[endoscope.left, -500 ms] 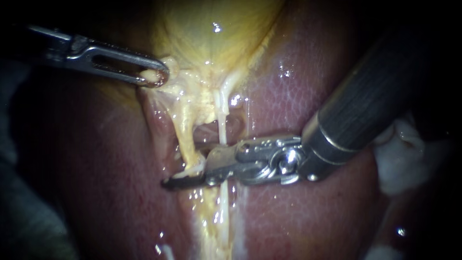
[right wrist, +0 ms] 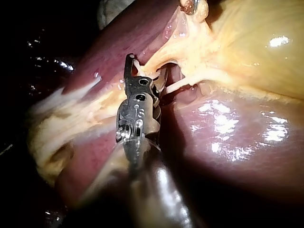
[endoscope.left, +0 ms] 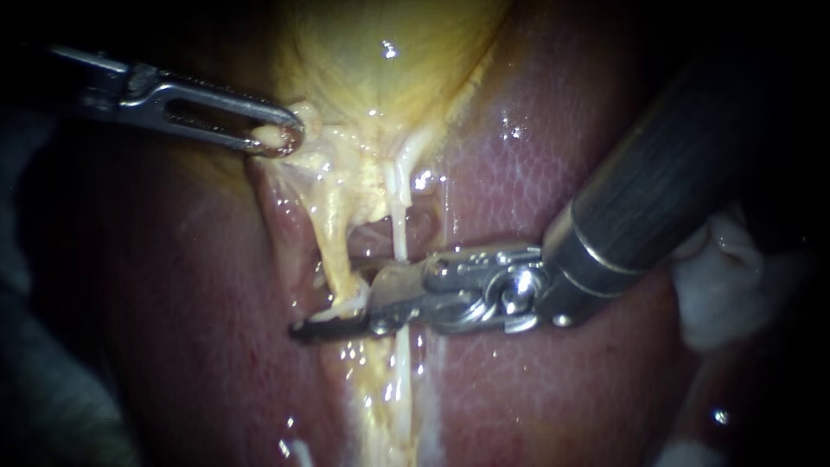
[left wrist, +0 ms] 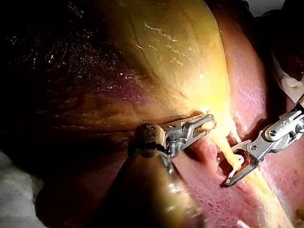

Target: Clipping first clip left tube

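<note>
Liver behind: left instrument pinches gallbladder; right instrument, jaws spread, straddles left tube

Beyond the liver everything falls away into darkness. The light lands in one tight pool on the middle of the scene, throws small white glints off wet surfaces, and fades quickly toward the liver's edges. In the endoscope view a wad of white gauze lies against the liver's right edge, and dull grey cloth sits in shadow off its lower left. The left wrist view catches white cloth beside the liver's shadowed edge. In the right wrist view the surroundings are black, with a few bright glints on something glossy.
</note>
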You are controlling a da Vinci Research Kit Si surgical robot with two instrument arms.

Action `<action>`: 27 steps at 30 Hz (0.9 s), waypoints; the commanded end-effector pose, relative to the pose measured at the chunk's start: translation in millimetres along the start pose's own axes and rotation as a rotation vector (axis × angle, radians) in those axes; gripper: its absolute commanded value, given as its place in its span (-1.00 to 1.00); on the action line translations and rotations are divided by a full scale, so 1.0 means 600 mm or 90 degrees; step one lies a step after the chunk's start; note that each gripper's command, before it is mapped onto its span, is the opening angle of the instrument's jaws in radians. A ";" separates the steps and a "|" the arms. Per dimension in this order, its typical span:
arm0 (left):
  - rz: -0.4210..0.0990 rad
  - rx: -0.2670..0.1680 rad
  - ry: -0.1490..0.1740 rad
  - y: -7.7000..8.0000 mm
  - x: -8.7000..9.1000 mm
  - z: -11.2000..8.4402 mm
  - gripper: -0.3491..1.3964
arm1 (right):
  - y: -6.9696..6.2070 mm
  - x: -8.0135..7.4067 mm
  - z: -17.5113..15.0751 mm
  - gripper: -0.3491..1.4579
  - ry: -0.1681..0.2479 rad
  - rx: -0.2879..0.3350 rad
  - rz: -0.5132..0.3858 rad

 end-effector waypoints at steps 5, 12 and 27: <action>0.000 0.000 0.000 0.0000 0.0000 -0.0001 -1.00 | 0.0001 0.0006 -0.0013 -0.06 0.004 0.003 0.003; 0.000 0.000 0.000 0.0000 -0.0001 -0.0001 -1.00 | 0.0003 0.0020 -0.0040 -0.06 0.008 0.007 0.009; 0.000 0.000 0.000 0.0001 -0.0001 -0.0003 -1.00 | 0.0010 0.0033 -0.0085 -0.06 0.013 0.029 0.013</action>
